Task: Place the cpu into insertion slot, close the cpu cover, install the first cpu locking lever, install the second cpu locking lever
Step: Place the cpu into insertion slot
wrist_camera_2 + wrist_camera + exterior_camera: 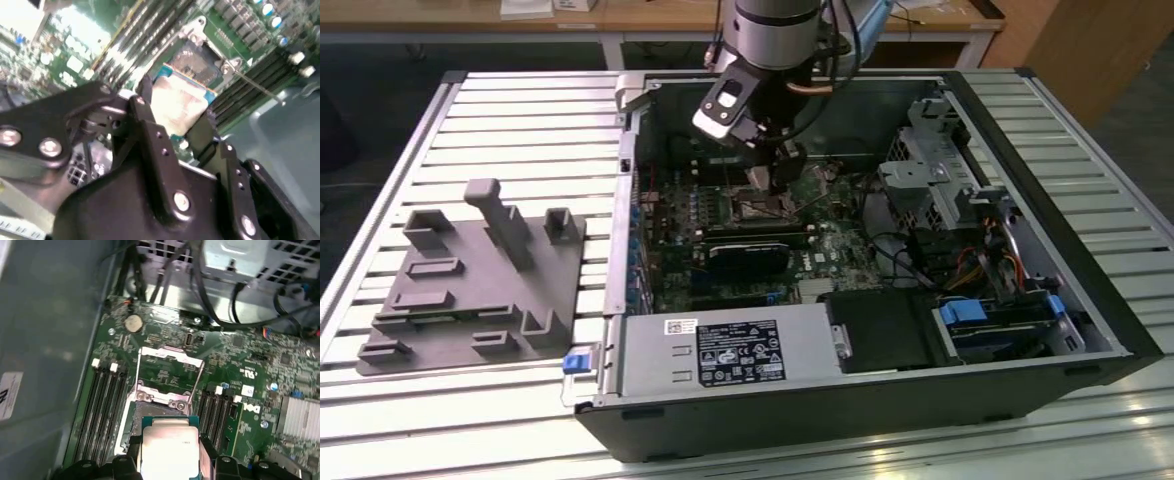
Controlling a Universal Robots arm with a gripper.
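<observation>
While jaws clamp the cpu (167,447), it hangs over insertion slot (131,422) | cpu cover (170,354) open

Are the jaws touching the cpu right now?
Touching. In the second wrist view the gripper has its jaws against opposite edges of the cpu, no gap showing.

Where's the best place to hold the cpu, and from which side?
Take the cpu by two opposite thin edges, coming from above its flat silver face. It is a thin square, so only the edges give parallel faces to pinch. The gripper grips it this way, fingers on either side.
</observation>
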